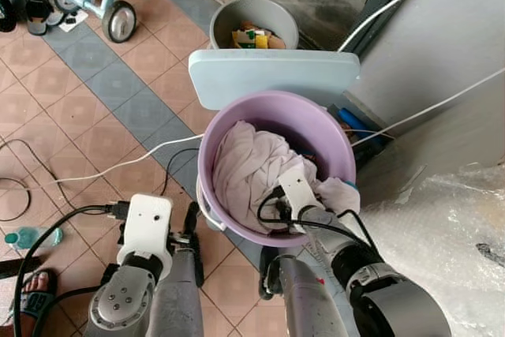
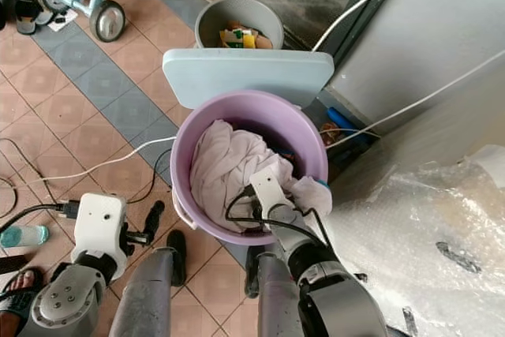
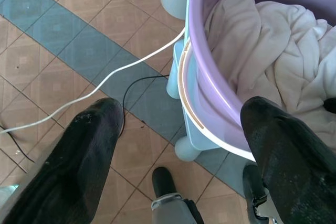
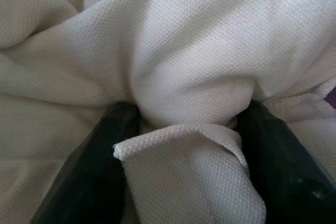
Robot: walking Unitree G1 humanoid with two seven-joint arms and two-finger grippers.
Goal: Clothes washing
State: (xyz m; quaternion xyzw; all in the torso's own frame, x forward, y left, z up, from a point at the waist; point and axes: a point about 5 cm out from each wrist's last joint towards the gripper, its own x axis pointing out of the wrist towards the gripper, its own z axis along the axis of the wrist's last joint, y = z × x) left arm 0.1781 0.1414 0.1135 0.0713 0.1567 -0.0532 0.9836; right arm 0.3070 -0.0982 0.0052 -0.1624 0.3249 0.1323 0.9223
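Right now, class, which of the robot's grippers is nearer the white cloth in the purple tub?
Right. The right gripper is inside the purple tub, fingers open around a fold of the white cloth. The left gripper hovers open outside the tub's rim, above the tiled floor.

a lilac tub point(image 1: 225, 128) holds a white cloth point(image 1: 248, 165) with a fine woven dimple texture. behind it lies a pale blue chair back and a grey bucket point(image 1: 225, 17). the floor point(image 1: 95, 92) is salmon-pink patterned tile crossed by blue-grey bands.
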